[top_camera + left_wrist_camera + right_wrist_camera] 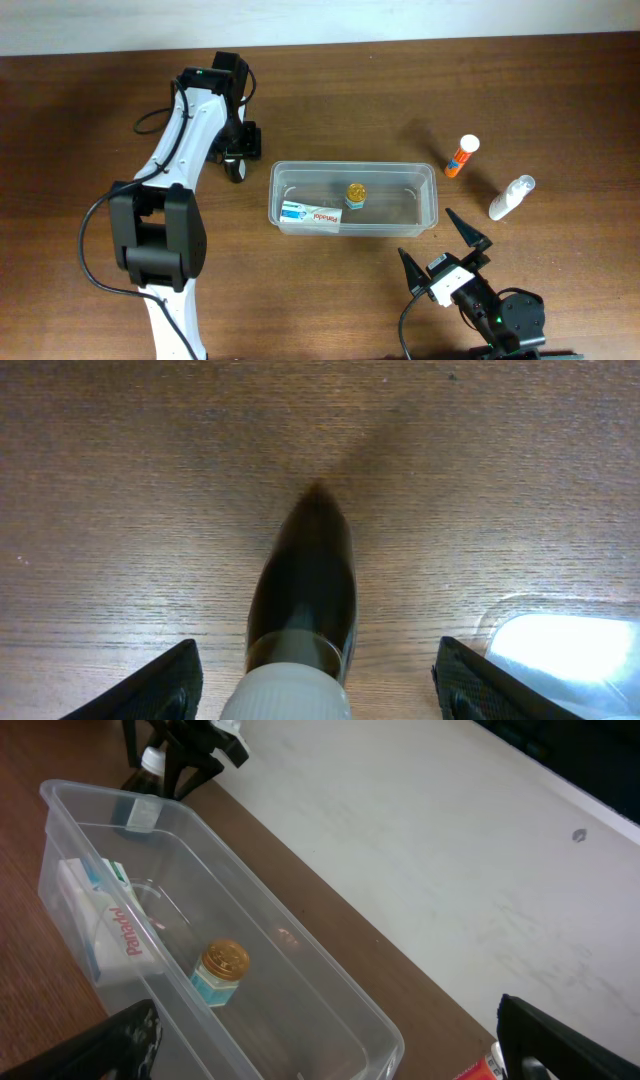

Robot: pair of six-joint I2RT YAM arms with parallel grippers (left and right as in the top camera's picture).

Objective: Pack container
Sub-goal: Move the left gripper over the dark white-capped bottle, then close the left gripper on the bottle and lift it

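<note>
The clear container (352, 165) stands mid-table. It holds a small gold-lidded jar (355, 194) and a white Panadol box (311, 215). My left gripper (238, 158) is open just left of the container's far left corner. In the left wrist view its fingers (318, 660) straddle a dark bottle with a white cap (305, 590) without touching it. My right gripper (445, 250) is open and empty near the container's front right corner. The right wrist view shows the container (290, 945), the jar (220, 972) and the box (110, 920) between its spread fingers (330, 1035).
An orange tube (461, 156) and a white spray bottle (512, 197) lie right of the container. The tube's end shows in the right wrist view (480, 1070). A corner of the container shows in the left wrist view (560, 645). A pale wall edges the table's far side.
</note>
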